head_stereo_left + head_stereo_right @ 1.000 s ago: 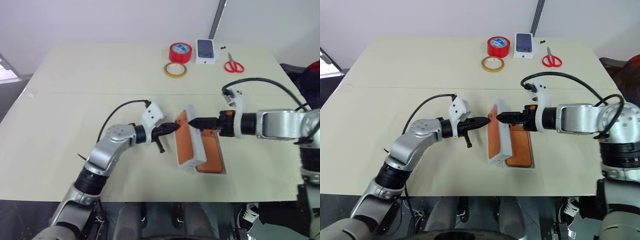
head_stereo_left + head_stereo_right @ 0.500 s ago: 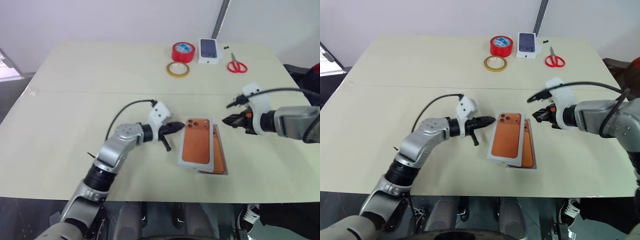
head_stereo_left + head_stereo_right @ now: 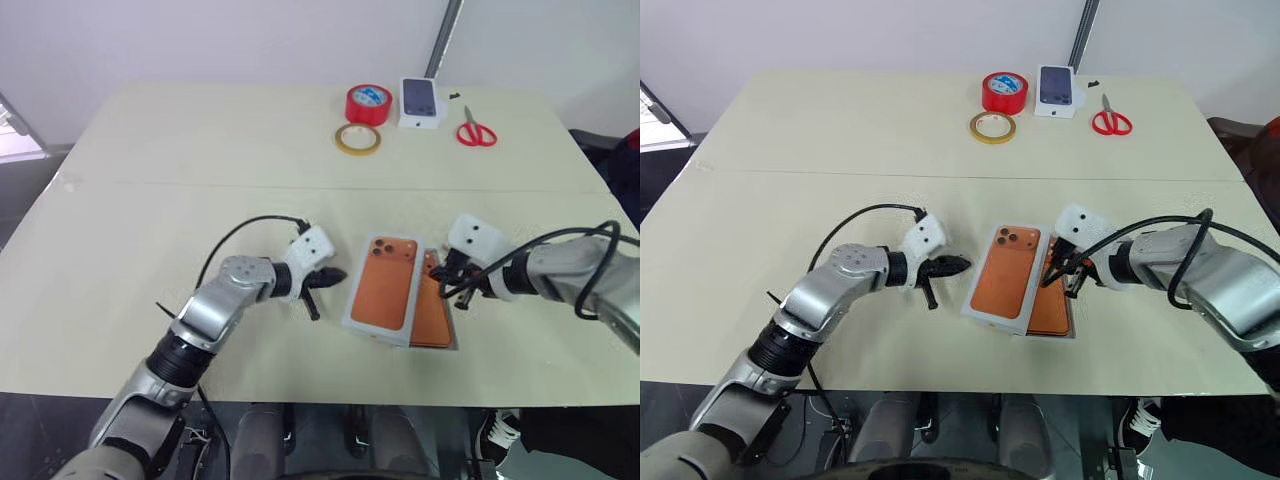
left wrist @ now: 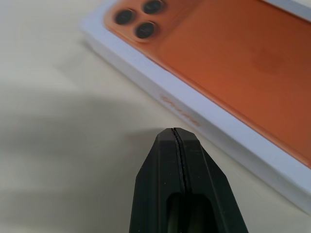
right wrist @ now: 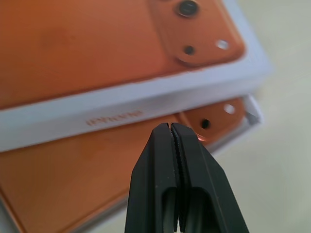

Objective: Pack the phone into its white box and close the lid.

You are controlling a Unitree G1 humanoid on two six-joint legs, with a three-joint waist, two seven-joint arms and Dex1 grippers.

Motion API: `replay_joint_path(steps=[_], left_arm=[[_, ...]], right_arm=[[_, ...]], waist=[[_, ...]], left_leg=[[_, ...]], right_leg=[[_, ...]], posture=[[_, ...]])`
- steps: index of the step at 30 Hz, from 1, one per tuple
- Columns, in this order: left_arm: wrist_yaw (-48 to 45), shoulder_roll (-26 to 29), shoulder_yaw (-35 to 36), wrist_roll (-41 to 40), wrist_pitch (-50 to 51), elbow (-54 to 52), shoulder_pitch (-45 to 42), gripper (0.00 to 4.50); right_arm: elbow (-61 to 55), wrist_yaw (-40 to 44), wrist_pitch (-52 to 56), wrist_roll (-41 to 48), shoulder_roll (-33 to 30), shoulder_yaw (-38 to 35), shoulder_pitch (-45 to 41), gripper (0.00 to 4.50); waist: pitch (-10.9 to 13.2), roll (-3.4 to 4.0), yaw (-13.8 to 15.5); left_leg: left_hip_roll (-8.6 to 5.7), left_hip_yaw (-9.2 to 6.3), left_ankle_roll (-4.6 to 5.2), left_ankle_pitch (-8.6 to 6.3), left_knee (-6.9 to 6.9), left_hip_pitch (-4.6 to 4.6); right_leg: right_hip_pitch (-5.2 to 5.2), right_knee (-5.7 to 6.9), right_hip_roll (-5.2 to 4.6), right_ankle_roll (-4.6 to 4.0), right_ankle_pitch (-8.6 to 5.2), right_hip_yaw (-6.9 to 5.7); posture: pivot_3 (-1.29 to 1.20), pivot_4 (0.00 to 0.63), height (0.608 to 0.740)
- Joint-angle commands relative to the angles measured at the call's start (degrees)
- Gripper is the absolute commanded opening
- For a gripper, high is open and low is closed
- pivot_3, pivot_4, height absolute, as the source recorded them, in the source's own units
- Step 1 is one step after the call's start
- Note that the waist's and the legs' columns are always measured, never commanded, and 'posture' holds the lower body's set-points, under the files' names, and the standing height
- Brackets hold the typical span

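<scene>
Lying in the white box (image 3: 1072, 334), the phone (image 3: 1052, 300) is half covered by the skewed lid (image 3: 1006, 279); both grippers (image 3: 952, 265) (image 3: 1056, 275) pinched shut, empty.

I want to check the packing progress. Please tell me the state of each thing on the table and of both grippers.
lid: lying askew over the box, not closed
phone: in the box, partly uncovered
white box: holding the phone, half covered
left gripper: shut, empty
right gripper: shut, empty
red scissors: closed
red tape roll: lying flat
yellow tape roll: lying flat
small white box: closed
</scene>
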Motion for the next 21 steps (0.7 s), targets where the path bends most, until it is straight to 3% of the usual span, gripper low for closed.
replay_joint_path(steps=[1,21], left_arm=[[-1.22,-0.85,-1.37,0.78,-0.69,-0.14,-2.04,0.0],[-5.29,-8.46,-2.74,-1.02,0.16,0.02,-5.54,0.0]], right_arm=[[-3.53,1.16,0.54,-1.65,0.78,-1.66,0.12,0.04],[-5.44,7.23,2.55,-5.49,-1.18,-9.35,7.2,0.04]], waist=[[0.0,0.0,-0.02],[0.0,0.0,0.02]], left_leg=[[0.0,0.0,0.0,0.0,0.0,0.0],[-0.06,-0.01,0.0,0.0,0.07,0.01]], right_leg=[[0.0,0.0,0.0,0.0,0.0,0.0],[0.05,0.03,-0.01,0.01,0.0,-0.01]], posture=[[0.0,0.15,0.74],[0.0,0.15,0.74]])
